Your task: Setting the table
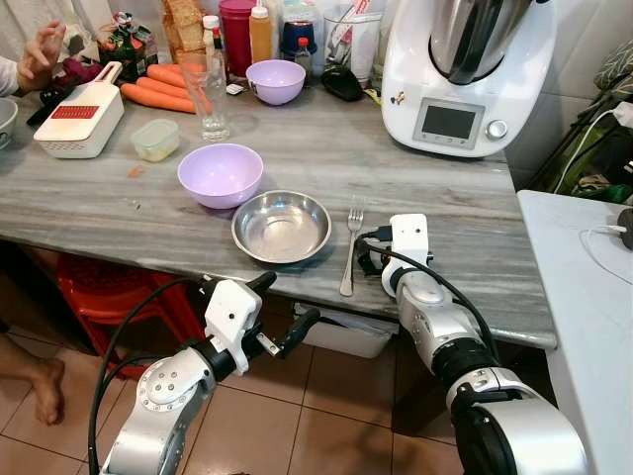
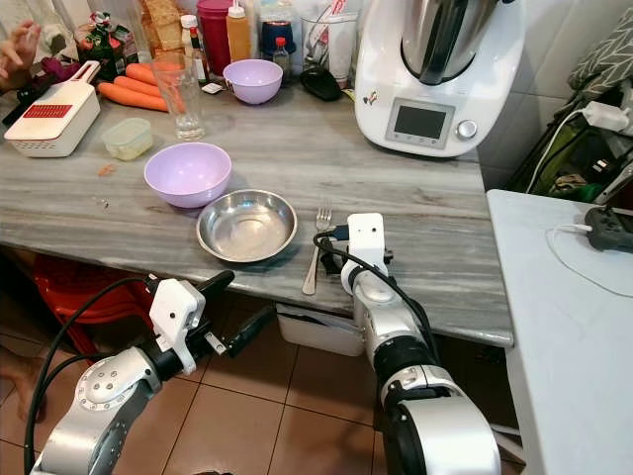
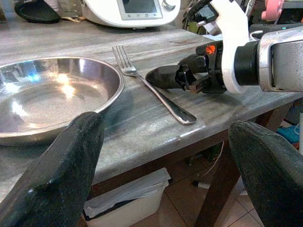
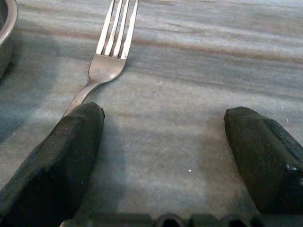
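Note:
A steel bowl (image 1: 282, 226) sits near the front edge of the grey table (image 1: 465, 218). To its right lies a fork (image 1: 350, 252), tines pointing away from me. My right gripper (image 1: 369, 253) rests low on the table just right of the fork handle. It is open, with bare tabletop between its fingers (image 4: 61, 161), and the fork (image 4: 111, 52) runs past one of them. My left gripper (image 1: 285, 309) is held open just in front of the table's front edge, holding nothing. Its wrist view looks at the bowl (image 3: 47, 94) and fork (image 3: 151, 87).
A purple bowl (image 1: 220, 173), a glass (image 1: 210, 94), a grater (image 1: 81, 119), carrots (image 1: 158, 94), bottles and a white kitchen machine (image 1: 465, 69) stand farther back. A person's hand (image 1: 40, 49) is at far left, a foot (image 1: 45, 391) below. A white counter (image 1: 584, 297) borders the right.

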Controlling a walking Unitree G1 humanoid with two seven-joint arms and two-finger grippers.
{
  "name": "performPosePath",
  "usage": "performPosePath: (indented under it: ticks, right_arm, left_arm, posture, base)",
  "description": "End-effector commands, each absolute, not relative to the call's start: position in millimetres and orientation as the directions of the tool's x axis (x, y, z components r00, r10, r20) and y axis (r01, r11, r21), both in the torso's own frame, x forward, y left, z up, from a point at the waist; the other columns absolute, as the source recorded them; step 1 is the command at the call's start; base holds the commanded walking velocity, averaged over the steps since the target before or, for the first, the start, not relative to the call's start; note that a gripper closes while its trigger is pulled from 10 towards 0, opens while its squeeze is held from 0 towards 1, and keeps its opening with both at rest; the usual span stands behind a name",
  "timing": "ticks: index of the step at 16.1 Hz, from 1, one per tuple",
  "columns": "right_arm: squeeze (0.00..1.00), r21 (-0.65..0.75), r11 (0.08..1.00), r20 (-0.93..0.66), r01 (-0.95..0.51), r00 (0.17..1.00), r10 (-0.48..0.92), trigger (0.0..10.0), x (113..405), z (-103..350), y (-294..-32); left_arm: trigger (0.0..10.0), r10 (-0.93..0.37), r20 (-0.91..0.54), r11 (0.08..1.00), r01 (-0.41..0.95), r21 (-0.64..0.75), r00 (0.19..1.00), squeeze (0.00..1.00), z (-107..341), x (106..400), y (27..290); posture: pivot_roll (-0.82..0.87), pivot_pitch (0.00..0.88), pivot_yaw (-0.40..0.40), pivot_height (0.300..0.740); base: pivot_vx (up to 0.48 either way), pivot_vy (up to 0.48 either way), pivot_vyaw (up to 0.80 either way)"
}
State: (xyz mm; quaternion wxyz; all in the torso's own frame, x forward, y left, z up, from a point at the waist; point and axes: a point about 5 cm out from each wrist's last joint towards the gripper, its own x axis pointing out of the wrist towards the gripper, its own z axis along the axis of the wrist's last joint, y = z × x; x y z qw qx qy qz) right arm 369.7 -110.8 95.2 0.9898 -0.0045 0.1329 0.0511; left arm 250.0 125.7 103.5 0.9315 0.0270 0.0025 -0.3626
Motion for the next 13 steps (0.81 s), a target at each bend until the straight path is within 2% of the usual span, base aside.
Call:
performPosePath:
  ticks: [1,6,10,11,12,13]
  right_arm:
    - [1.0,-0.005,0.996,-0.253,-0.094,0.963,0.09,10.0,372.2,99.1,-111.8]
    - [1.0,-0.003,0.999,-0.098,-0.045,0.994,0.044,10.0,367.7,121.2,-119.2]
    - [1.0,-0.009,1.0,-0.039,-0.012,0.999,0.011,10.0,338.8,121.1,-125.1]
    - [1.0,-0.021,1.0,-0.03,0.009,0.999,-0.009,10.0,321.3,118.4,-130.4]
    - [0.06,-0.028,0.999,-0.016,0.021,1.0,-0.022,10.0,311.1,119.9,-134.2]
    - [0.0,-0.035,0.999,-0.004,0.028,1.0,-0.028,10.0,305.6,121.6,-137.1]
  left_arm:
    - [10.0,-0.678,-0.025,0.733,0.678,0.057,0.735,0.0,104.8,248.5,125.1]
    - [10.0,-0.678,-0.008,0.733,0.677,0.061,0.735,0.0,107.4,254.0,123.6]
    - [10.0,-0.676,-0.005,0.736,0.675,0.061,0.737,0.0,106.4,256.6,124.8]
    - [10.0,-0.673,-0.003,0.738,0.672,0.062,0.739,0.0,105.7,258.0,124.7]
    - [10.0,-0.671,0.002,0.74,0.669,0.063,0.742,0.0,106.0,258.6,124.6]
    - [10.0,-0.667,0.006,0.744,0.665,0.065,0.745,0.0,106.0,259.5,124.4]
  posture:
    - [0.06,0.098,-0.042,0.74]
    - [0.04,0.074,-0.043,0.74]
    - [0.02,0.054,-0.042,0.74]
    - [0.02,0.038,-0.042,0.74]
    - [0.01,0.031,-0.042,0.74]
    - [0.01,0.025,-0.043,0.74]
  base:
    - [0.0,0.0,0.0]
    - [0.0,0.0,0.0]
    - [0.0,0.0,0.0]
    - [0.0,0.0,0.0]
    - [0.0,0.0,0.0]
    - [0.0,0.0,0.0]
